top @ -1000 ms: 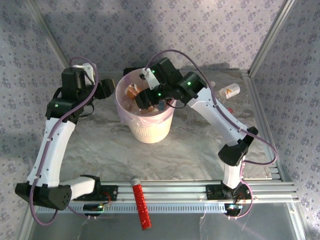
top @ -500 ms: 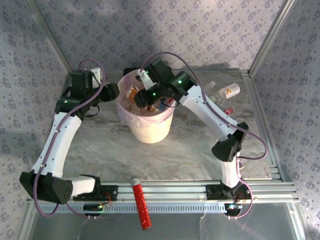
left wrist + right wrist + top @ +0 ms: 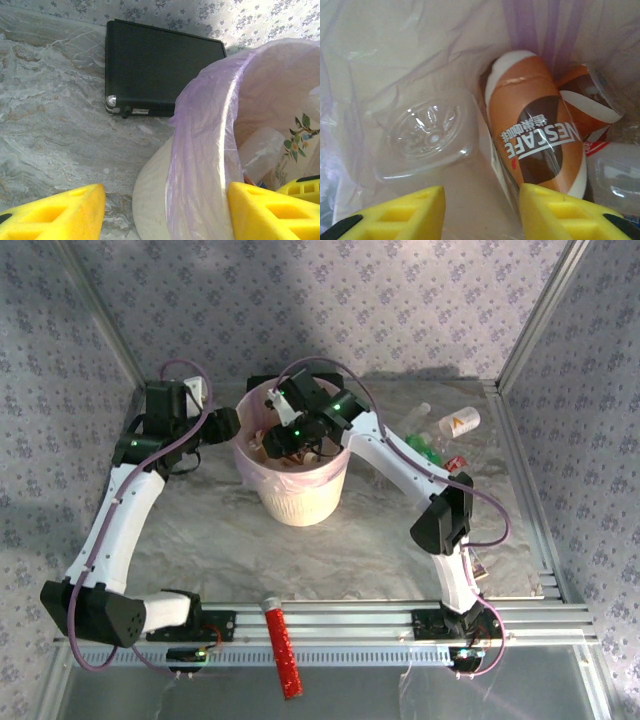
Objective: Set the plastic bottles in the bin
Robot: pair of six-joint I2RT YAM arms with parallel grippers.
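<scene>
Looking down from the top camera, I see the bin (image 3: 300,495) standing mid-table between my two arms. My left gripper (image 3: 166,210) sits astride the rim on its own side. Its jaws are apart, one yellow pad outside and short of the whitish wall, the other inside against the purple liner (image 3: 200,150). A black case (image 3: 160,70) lies flat on the table just behind the bin.

My right gripper (image 3: 482,212) is down inside the bin, its jaws parted by a narrow gap with nothing between them. Below it lie an orange-and-brown Nescafe bottle (image 3: 535,140) and, to its left, a clear bottle (image 3: 427,135) showing its base.

On the table right of the bin I see a green bottle (image 3: 425,450), a small clear bottle (image 3: 420,412) and an orange-marked bottle (image 3: 460,422). A red glittery tube (image 3: 283,648) lies across the rail at the near edge.
</scene>
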